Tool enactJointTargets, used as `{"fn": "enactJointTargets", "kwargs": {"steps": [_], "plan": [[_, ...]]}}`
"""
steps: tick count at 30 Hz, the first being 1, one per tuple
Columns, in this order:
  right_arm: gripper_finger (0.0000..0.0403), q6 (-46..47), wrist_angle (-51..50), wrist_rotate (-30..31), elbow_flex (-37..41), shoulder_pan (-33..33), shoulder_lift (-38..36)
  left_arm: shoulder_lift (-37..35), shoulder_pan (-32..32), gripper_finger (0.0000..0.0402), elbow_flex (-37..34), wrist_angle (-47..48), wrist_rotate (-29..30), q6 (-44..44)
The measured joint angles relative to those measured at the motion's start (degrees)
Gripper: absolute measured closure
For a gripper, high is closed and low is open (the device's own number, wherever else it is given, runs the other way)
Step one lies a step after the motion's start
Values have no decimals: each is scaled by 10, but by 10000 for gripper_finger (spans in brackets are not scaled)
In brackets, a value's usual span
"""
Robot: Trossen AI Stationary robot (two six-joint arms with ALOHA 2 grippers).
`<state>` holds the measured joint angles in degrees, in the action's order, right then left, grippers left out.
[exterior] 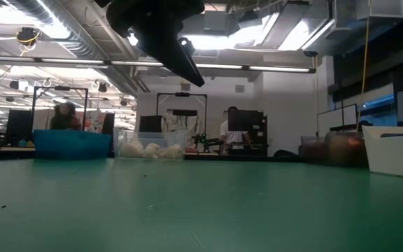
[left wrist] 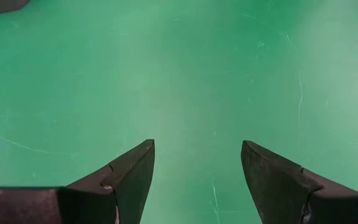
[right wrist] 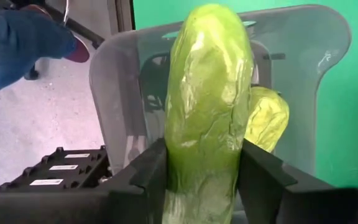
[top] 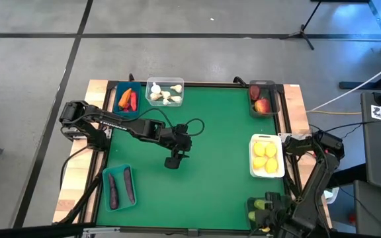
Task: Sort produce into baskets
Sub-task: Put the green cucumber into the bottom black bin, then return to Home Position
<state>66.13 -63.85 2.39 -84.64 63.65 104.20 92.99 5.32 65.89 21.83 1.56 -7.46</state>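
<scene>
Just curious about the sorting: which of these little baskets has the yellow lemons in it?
The white basket at the mat's right edge, holding lemons. The other baskets hold carrots and peppers, garlic, apples, eggplants or cucumbers.

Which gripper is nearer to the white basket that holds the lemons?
Right. The right gripper grips a cucumber just in front of the white basket; the open left gripper hangs mid-table, farther away.

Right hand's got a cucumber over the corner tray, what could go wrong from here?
1. The right hand grips the green toy cucumber near one end, so it may pivot or slip.
2. The smoky translucent plastic tray already holds another green cucumber; a drop could bounce off it.
3. The tray sits at the table corner, so a miss may land on the floor.
</scene>
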Motion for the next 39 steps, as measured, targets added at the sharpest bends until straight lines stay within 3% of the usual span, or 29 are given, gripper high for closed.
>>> {"fn": "enactJointTargets", "kwargs": {"steps": [10, 16, 27, 39], "plan": [[249, 41, -6, -48, 0, 1, 0, 0, 0, 164, 0, 0, 0, 0], [245, 42, -6, -45, 0, 1, 0, 0, 0, 164, 0, 0, 0, 0], [155, 91, -18, -42, 0, 1, 0, 0, 0, 164, 0, 0, 0, 0], [148, 74, -26, 78, -9, -30, -18, -17, 13, 164, 0, -31, 0, 21]]}}
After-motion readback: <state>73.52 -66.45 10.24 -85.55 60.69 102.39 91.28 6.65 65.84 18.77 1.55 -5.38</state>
